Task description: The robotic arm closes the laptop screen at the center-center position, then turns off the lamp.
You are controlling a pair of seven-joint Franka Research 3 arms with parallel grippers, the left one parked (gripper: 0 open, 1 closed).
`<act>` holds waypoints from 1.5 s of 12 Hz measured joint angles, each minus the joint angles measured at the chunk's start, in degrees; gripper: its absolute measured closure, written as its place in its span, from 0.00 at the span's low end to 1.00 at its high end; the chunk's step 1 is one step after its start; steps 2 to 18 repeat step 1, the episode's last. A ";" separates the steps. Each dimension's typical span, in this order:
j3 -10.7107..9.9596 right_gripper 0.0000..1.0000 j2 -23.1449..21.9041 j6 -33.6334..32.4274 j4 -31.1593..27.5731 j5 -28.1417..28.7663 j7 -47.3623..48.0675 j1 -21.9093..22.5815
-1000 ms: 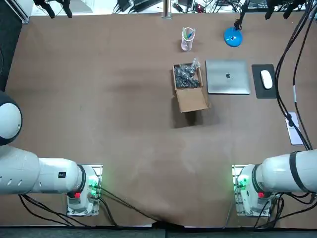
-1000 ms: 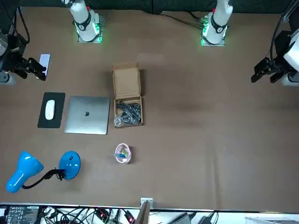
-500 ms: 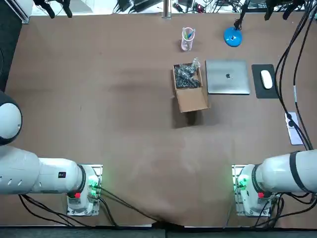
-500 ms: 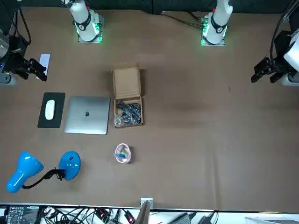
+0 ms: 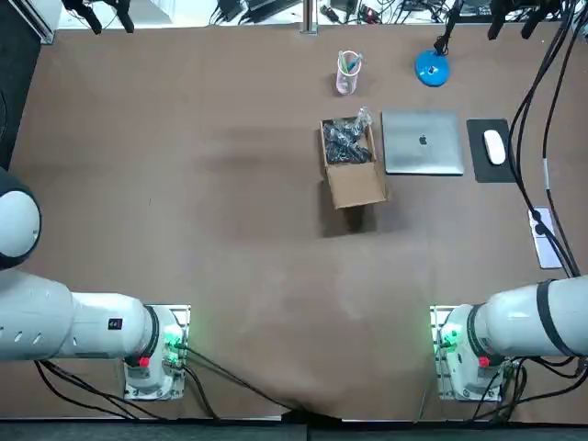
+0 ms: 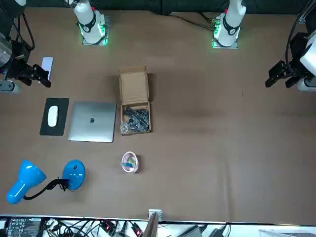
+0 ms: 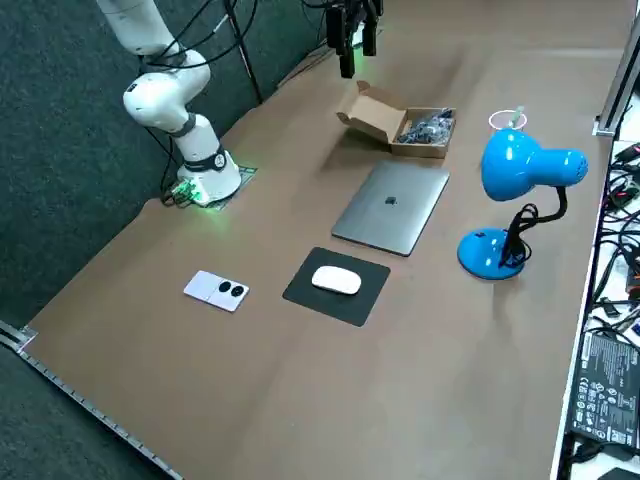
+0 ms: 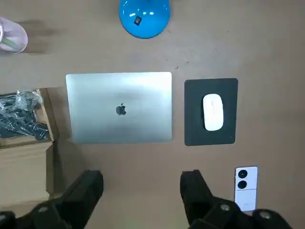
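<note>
The right gripper (image 8: 142, 180) hangs high over the table on the laptop's near side, fingers spread and holding nothing. The silver laptop (image 5: 422, 141) lies shut, between a cardboard box (image 5: 350, 162) and a mouse pad (image 5: 490, 151). The blue lamp (image 7: 520, 168) stands just beyond it.

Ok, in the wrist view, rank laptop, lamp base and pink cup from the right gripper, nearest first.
From the open right gripper, above the table:
1. laptop, closed, just ahead of it.
2. lamp base, past the laptop's far edge.
3. pink cup, farthest, beyond the box.
</note>
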 joint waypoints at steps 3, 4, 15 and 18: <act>-0.03 0.00 0.00 0.00 0.00 0.00 0.00 0.00; -0.03 0.00 0.00 0.00 0.00 0.00 0.00 0.00; -0.03 0.00 0.00 0.00 0.00 0.00 0.00 0.00; -0.03 0.00 0.00 0.00 0.00 0.00 0.00 0.00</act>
